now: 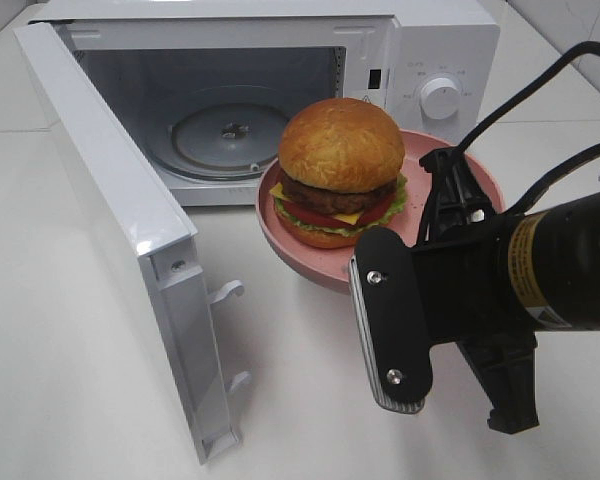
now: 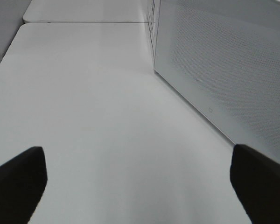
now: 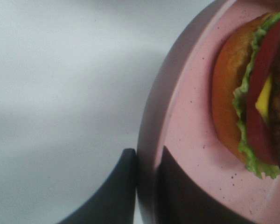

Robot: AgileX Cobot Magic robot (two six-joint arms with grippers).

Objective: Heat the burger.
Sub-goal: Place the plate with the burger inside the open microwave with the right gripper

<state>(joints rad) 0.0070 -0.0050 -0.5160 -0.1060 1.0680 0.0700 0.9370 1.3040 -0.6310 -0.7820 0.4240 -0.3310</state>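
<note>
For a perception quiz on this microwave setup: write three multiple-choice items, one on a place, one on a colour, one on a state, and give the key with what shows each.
1. The burger sits:
A. on the plate, in front of the microwave
B. inside the microwave
C. on the microwave's roof

2. The plate is:
A. blue
B. white
C. pink

3. The jaws of the right gripper are:
A. wide open
B. shut on the plate's rim
C. shut on the bun

Key:
1 A: burger and plate are outside the cavity.
2 C: the rim shows pink in both views.
3 B: a dark finger lies on each side of the rim.
</note>
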